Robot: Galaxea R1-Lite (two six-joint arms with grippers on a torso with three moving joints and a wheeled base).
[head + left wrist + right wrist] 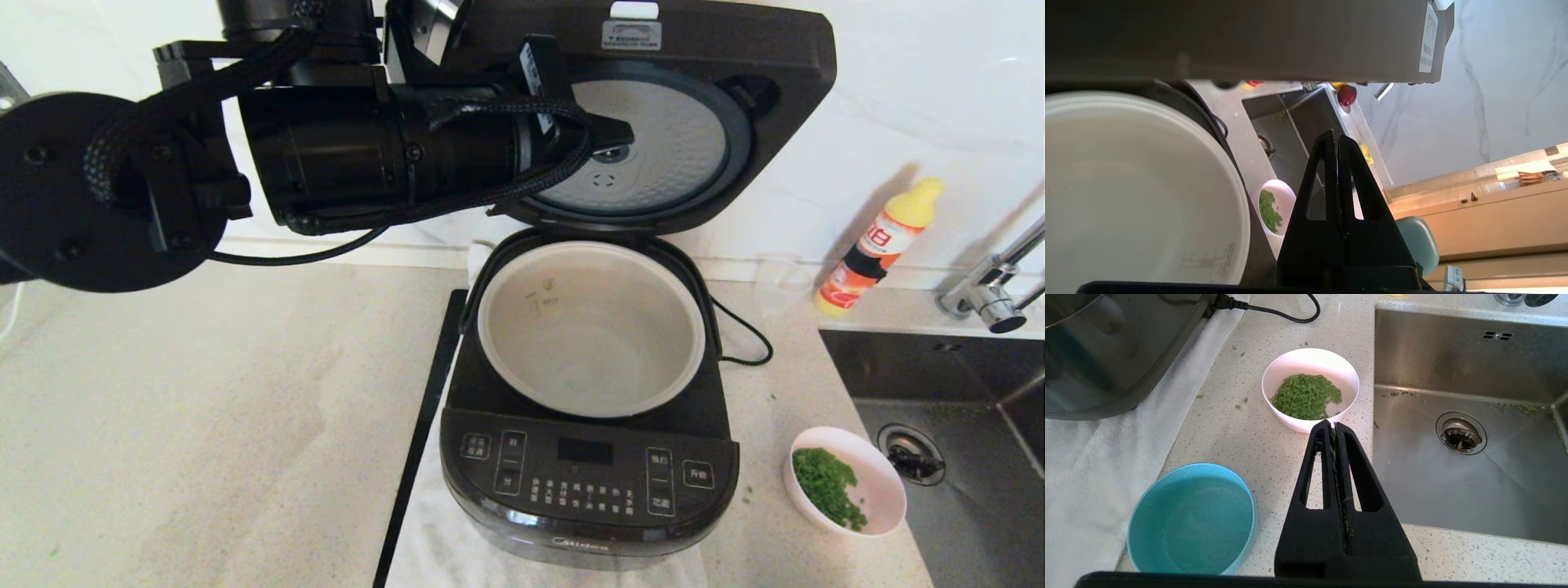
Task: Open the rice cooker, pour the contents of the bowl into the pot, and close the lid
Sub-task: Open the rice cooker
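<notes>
Lid up past vertical, dimpled silver disc facing forward — first step looks done. Pot seated in rice cooker, empty as far as visible, mouth fully exposed for pouring.

Left gripper raised over pot's far-left side, just under lid's inner face; fingers pressed together, holding nothing. Probably placed there from pushing lid up. Blocks part of lid in head view, should clear out before any pour.

Right gripper not visible in head view; per wrist view hangs over counter just short of white bowl, tips near its rim, fingers closed and empty. Must spread before grabbing rim.

White bowl right of cooker, near sink edge, holds chopped greens; a few strays on counter. Blue bowl nearer robot, looks like water inside.

Cooker on white towel, cord trailing behind. Orange bottle at wall, well clear.

Next likely: right arm grips white bowl rim. Risk: thin rim pinch, spill on tilt.
</notes>
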